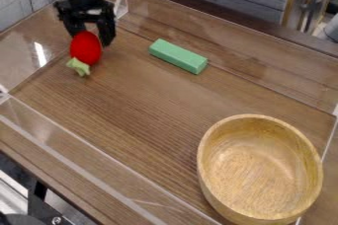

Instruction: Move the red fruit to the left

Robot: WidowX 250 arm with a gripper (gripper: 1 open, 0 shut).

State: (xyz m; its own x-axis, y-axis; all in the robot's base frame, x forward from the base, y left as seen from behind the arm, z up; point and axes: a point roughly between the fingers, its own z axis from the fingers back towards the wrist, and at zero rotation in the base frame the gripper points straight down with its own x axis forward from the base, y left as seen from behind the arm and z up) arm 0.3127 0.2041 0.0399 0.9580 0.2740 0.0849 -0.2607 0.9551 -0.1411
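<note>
The red fruit (86, 46), a small toy strawberry, lies on the wooden table at the far left, its light-green cap (79, 67) pointing toward the front left. My black gripper (83, 36) points straight down right over it. The fingers (63, 30) are spread to either side of the fruit's upper part. The gripper is open and the fruit rests on the table.
A flat green rectangular block (177, 56) lies to the right of the fruit. A large wooden bowl (259, 168) stands at the front right. Clear plastic walls (40, 120) border the table at the left and front edges.
</note>
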